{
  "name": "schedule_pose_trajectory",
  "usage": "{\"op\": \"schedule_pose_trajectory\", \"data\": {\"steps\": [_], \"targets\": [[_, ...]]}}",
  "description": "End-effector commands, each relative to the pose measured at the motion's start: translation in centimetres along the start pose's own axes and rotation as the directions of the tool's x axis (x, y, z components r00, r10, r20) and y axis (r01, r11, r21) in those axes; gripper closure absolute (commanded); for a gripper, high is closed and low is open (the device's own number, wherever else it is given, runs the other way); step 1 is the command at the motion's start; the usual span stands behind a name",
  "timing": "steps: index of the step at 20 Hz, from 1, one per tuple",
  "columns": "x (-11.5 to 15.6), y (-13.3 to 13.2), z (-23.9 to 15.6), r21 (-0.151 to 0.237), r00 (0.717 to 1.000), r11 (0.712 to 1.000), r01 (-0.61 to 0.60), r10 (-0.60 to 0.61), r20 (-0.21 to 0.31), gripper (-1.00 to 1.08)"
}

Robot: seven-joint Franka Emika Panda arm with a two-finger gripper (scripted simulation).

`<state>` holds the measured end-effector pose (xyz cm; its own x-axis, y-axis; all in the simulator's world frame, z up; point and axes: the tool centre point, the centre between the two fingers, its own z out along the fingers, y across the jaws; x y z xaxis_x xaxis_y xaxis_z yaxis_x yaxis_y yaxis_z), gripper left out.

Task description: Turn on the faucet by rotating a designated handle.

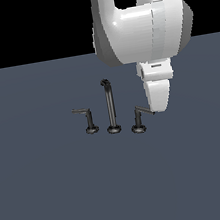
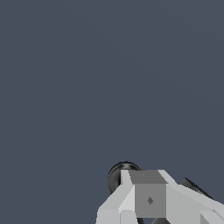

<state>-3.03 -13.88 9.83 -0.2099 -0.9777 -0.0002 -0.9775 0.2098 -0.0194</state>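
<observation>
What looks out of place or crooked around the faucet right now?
Nothing stands out. The spout post and both lever handles stand upright on their round bases on the grey floor. The end effector sits at the right-hand lever's bar.

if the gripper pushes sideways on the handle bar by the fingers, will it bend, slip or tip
The handle looks like rigid dark metal, so it probably won't bend. Its thin bar offers little contact, so the gripper could slide off. Its round base sits flat on the surface, so it should pivot rather than tip.
</observation>
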Motion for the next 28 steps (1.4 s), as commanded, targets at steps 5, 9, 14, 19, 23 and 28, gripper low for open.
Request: {"op": "schedule_pose_trajectory", "data": {"steps": [5, 9, 14, 19, 23, 28], "targets": [[-0.5, 3.0, 0.0, -0.018, 1.0, 1.0, 0.0, 0.0, 0.0, 1.08], [0.0, 3.1, 0.0, -0.012, 1.0, 1.0, -0.011, 0.011, -0.002, 1.08], [-2.2, 4.3, -0.1, -0.016, 1.0, 1.0, -0.006, 0.006, -0.001, 1.08], [-4.5, 5.6, -0.1, -0.019, 1.0, 1.0, -0.002, 0.002, 0.0, 1.08], [-3.7, 5.0, -0.1, -0.016, 1.0, 0.999, -0.027, 0.027, -0.004, 1.08], [-6.8, 4.5, -0.1, -0.018, 1.0, 1.0, -0.013, 0.013, -0.002, 1.08]]}}
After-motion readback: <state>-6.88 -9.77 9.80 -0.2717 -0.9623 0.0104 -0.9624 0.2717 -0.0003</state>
